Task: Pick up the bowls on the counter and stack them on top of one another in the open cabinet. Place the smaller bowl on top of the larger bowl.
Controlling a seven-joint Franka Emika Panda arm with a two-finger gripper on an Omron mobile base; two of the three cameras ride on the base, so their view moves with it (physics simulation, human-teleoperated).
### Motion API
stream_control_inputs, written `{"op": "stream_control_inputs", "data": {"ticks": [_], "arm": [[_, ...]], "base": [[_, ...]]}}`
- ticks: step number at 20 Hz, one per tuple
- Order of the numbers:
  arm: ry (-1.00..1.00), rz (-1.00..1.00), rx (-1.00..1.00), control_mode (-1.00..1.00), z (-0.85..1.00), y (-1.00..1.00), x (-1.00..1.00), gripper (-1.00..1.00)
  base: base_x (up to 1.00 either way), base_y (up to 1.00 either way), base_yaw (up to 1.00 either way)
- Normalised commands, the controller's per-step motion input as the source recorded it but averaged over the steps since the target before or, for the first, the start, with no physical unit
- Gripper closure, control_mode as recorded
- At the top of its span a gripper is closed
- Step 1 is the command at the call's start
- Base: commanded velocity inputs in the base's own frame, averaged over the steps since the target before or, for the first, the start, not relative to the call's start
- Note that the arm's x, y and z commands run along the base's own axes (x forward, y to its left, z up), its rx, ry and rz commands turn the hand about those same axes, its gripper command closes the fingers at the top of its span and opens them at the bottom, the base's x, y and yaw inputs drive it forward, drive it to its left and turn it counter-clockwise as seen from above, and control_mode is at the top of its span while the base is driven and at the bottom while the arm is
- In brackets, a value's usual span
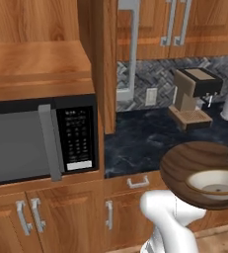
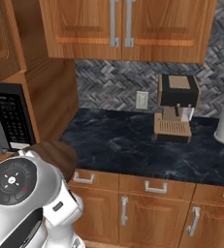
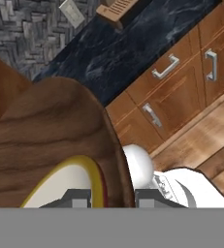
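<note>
Wooden bowl (image 1: pixel 204 170) is up in the air in front of the kitchen counter (image 1: pixel 145 133), clear of its edge, with the small cream bowl (image 1: pixel 215 182) nested inside. The gripper (image 3: pixel 112 197) is narrowly closed on the wooden bowl's rim. Likely rigid, fairly light but wide and smooth; a one-sided rim pinch may tip, and the loose inner bowl could slide, so keep level.
</note>
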Motion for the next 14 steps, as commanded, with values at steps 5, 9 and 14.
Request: {"op": "stream_control_inputs", "data": {"ticks": [5, 9, 14], "arm": [[0.00, 0.00, 0.00, 1.00, 0.00, 0.00, 0.00, 1.00], [0.00, 0.00, 0.00, 1.00, 0.00, 0.00, 0.00, 1.00], [0.00, 0.00, 0.00, 1.00, 0.00, 0.00, 0.00, 1.00]], "base": [[-0.32, 0.58, 0.00], [-0.39, 0.78, 0.00], [-0.41, 0.86, 0.00]]}}
